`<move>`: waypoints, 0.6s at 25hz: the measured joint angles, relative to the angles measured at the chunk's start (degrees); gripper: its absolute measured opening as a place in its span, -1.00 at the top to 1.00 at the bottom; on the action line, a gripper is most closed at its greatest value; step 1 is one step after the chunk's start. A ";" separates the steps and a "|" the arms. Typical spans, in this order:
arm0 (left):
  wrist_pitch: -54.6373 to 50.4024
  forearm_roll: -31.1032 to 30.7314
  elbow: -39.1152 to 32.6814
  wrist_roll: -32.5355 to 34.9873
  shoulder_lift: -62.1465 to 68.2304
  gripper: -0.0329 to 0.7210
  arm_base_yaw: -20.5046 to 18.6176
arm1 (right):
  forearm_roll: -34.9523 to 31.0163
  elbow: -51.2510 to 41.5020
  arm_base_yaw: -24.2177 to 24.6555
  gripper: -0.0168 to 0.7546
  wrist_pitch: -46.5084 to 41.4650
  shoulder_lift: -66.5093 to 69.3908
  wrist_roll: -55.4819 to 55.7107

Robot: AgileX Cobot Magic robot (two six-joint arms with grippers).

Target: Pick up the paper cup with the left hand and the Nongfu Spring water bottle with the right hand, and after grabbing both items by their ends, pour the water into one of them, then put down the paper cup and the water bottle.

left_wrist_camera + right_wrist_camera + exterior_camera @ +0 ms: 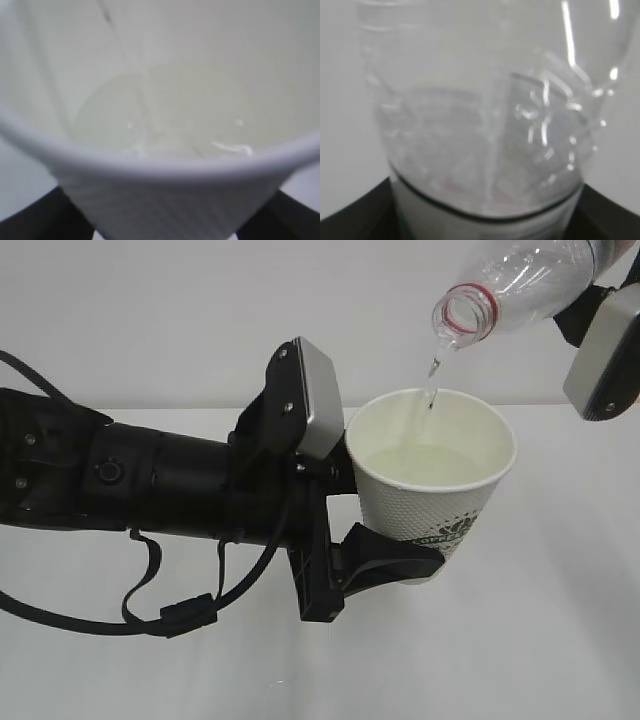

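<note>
The paper cup [430, 490] is upright above the table, my left gripper [410, 550] shut on its lower end. Its black fingers [30, 220] flank the dimpled cup wall [160, 205]. Pale water [165, 115] lies in the cup's cream inside. The Nongfu Spring water bottle [520, 275] is tilted at the top right, its red-ringed mouth [465, 315] pointing down over the cup. A thin stream of water [432, 380] falls into the cup. My right gripper [598, 302] is shut on the bottle [485, 125], with its black fingers [610, 215] on either side.
A white table [560, 640] lies under both arms, with a plain white wall behind. Black cables [170, 615] loop below the left arm. The right hand's pale grey slab [605, 350] hangs just right of the cup's rim.
</note>
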State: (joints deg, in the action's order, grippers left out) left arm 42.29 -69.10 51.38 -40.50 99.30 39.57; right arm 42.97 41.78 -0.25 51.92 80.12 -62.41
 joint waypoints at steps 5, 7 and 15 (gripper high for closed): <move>0.00 0.00 0.00 0.00 0.00 -0.53 0.00 | 0.00 0.00 0.00 -0.34 0.09 -0.22 -0.11; 0.00 0.00 0.00 0.00 0.00 -0.53 0.00 | 0.00 0.00 0.00 -0.34 0.09 -0.22 -0.11; 0.00 0.00 0.00 0.00 0.10 -0.53 0.00 | -0.10 0.00 0.00 -0.34 0.33 -0.35 -0.21</move>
State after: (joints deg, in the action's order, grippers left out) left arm 42.29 -69.10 51.38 -40.50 99.40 39.57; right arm 42.87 41.78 -0.25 52.26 79.77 -62.62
